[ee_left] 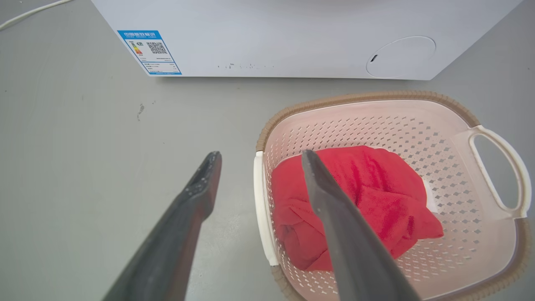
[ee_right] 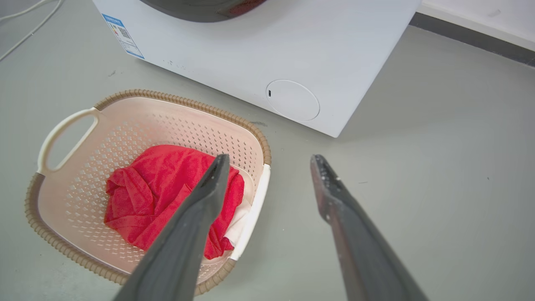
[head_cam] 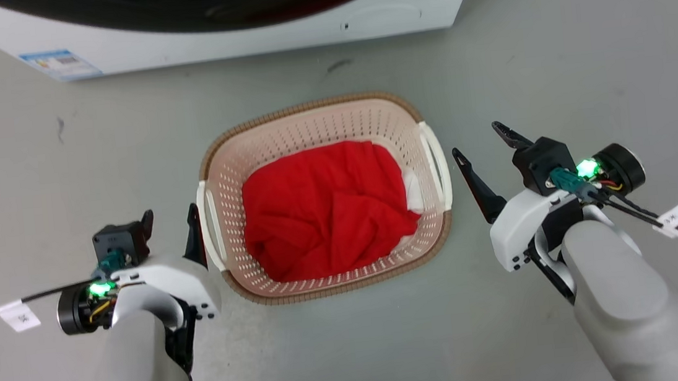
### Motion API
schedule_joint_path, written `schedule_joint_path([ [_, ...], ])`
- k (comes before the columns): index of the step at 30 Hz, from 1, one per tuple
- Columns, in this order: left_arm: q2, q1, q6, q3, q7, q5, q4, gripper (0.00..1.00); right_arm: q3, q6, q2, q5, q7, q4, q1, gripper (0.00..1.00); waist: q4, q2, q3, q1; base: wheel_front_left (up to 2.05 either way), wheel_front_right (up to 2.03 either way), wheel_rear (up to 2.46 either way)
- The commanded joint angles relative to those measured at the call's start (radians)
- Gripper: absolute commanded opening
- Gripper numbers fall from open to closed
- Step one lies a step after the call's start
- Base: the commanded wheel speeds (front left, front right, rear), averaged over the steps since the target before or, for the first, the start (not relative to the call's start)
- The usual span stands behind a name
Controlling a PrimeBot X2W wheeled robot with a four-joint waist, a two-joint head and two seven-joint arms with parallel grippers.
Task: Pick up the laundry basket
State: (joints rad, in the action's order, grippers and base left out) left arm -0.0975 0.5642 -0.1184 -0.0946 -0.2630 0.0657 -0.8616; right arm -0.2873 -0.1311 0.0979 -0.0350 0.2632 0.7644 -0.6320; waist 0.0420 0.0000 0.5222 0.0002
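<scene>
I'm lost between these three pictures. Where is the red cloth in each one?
Head view: red cloth at the centre, inside the laundry basket.
Left wrist view: red cloth right of centre, partly behind a left finger.
Right wrist view: red cloth at lower left, partly behind a right finger.
Shared landmark: the white washing machine across the top of each view, beyond the basket.
</scene>
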Motion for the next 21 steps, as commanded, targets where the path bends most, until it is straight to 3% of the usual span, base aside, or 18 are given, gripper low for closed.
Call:
schedule_joint_path([
  [1, -0.006, 0.036, -0.001, 0.001, -0.003, 0.004, -0.011, 1.00, -0.009, 0.001, 0.006, 0.002, 0.002, 0.026, -0.031, 1.00, 0.011, 0.0000, 0.053, -0.0002, 0.00, 0.00, 0.00],
  [10, -0.006, 0.160, -0.004, 0.005, -0.003, 0.018, -0.155, 1.00, -0.066, 0.001, 0.015, 0.011, 0.003, 0.252, -0.213, 1.00, 0.039, 0.0000, 0.190, -0.0002, 0.00, 0.00, 0.00],
  [21, 0.007, 0.253, -0.010, 0.029, -0.003, 0.038, -0.234, 1.00, -0.111, 0.001, 0.013, 0.004, 0.002, 0.427, -0.371, 1.00, 0.074, 0.0000, 0.309, -0.0002, 0.00, 0.00, 0.00],
])
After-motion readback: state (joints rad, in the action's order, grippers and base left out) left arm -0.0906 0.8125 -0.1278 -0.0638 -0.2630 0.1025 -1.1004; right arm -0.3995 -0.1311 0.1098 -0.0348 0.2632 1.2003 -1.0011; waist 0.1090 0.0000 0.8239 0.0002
